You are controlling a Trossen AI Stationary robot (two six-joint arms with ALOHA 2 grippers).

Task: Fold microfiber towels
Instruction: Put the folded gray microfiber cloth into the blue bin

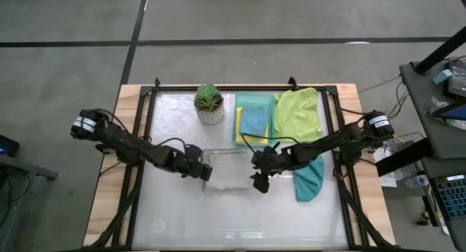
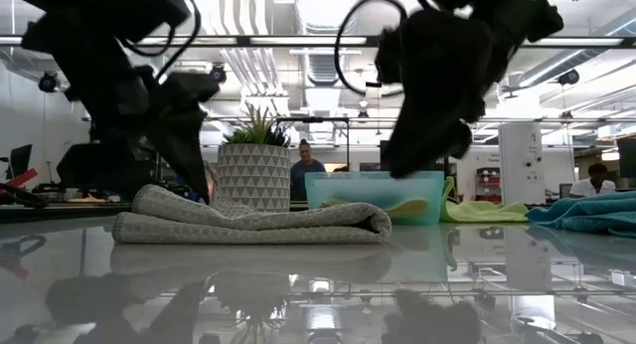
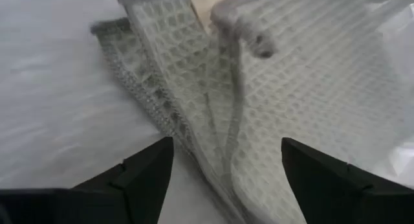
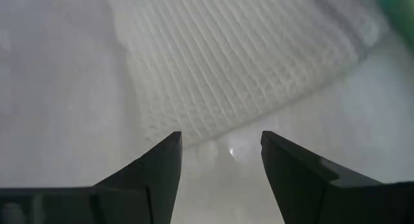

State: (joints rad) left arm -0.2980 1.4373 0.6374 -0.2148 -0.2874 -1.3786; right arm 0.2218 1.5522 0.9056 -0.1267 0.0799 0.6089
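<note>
Bench [image 1: 182,223] check: I see grey towel [image 1: 227,170] folded, left claw [image 1: 198,170] and right claw [image 1: 260,176] both released; lime towel [image 1: 300,112] and teal towel [image 1: 309,179] remain unfolded

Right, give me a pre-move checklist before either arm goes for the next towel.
1. Left end effector released from the pale grey towel: ok, fingers open, nothing clamped.
2. Right end effector empty: ok, fingers open above the grey towel's edge.
3. Grey towel folded and lying flat: ok in the low view, though its layered edge looks a little uneven in the left wrist view.
4. Teal towel reachable: ok, lying loose beside the right arm.
5. Lime green towel free: ok, spread beside the tray.
6. Potted plant upright, apart from both arms: ok.
</note>
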